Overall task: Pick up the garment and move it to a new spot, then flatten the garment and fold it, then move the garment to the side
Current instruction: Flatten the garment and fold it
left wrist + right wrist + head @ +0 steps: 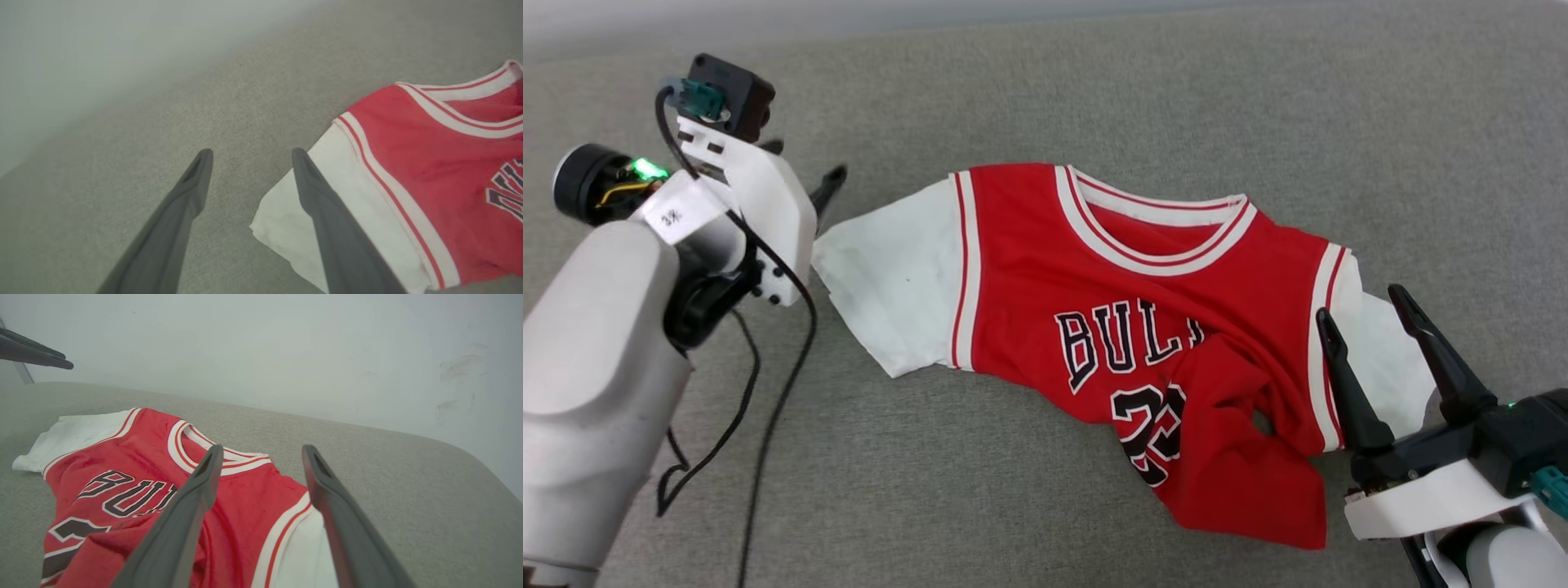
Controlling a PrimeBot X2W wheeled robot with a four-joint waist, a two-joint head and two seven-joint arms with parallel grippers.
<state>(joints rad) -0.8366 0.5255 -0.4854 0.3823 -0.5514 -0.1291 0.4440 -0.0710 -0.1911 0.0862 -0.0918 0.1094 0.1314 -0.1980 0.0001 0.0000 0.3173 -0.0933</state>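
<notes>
Between the empty, wide-open left tool (252, 152) and right tool (1362, 304), one poised at each end, the garment (1127, 278) lies rumpled on the grey cushion (1013, 490); I'd pinch both ends and draw them apart evenly.

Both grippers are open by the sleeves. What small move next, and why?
Probably lower the left gripper onto the left sleeve and pinch it, to pull the garment flat. The garment lies with its shoulders spread, but its lower part is folded up over the lettering and number. Both grippers stand open and empty; the left is near that sleeve.
</notes>
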